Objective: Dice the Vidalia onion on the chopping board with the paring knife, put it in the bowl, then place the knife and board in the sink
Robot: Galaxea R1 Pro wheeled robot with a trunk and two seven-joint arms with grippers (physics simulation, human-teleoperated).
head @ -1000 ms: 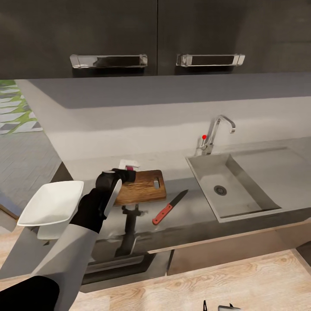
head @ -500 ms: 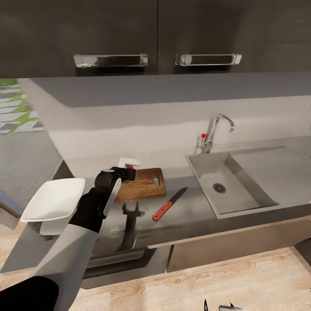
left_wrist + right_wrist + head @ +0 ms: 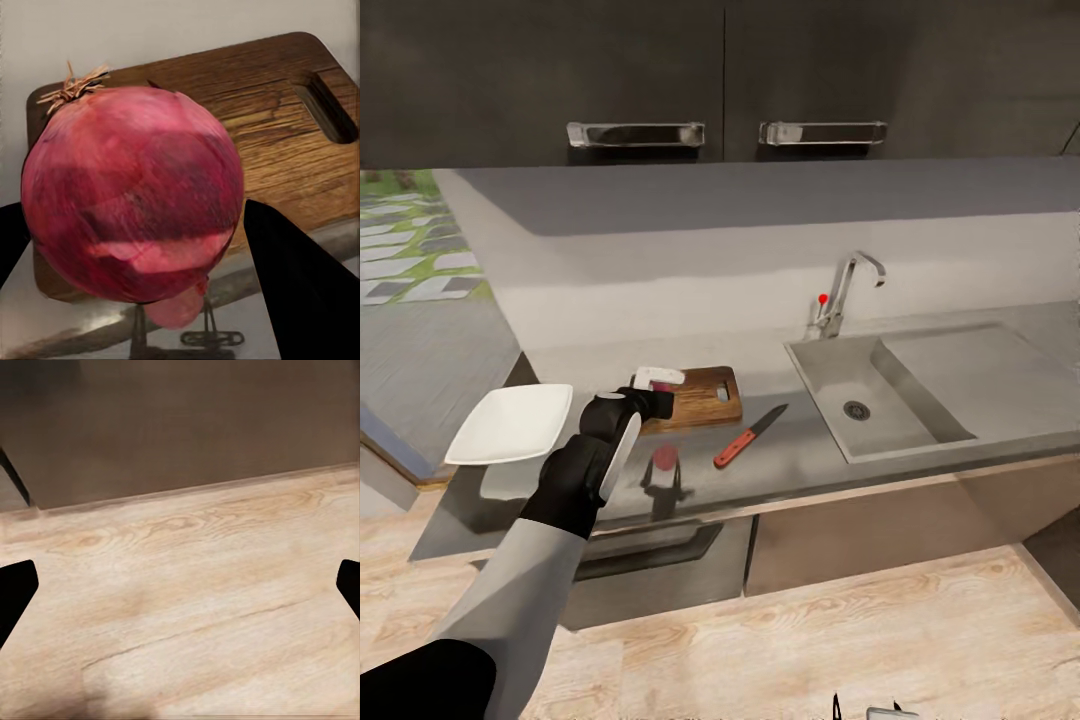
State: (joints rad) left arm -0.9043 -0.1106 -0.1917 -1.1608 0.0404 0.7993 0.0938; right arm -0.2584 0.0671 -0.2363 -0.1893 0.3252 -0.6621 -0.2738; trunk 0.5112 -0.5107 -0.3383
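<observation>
While our left gripper (image 3: 139, 247) pinches the onion (image 3: 131, 191) above the board (image 3: 695, 398), a slip could roll it off the bench (image 3: 800, 465) front. Our right gripper (image 3: 180, 585) hangs spread over floor. Beyond lie the knife (image 3: 748, 437), then seemingly empty sink (image 3: 875, 400).

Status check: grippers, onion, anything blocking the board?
Left gripper shut on onion, above chopping board. Right gripper open over floor. Board bare.
</observation>
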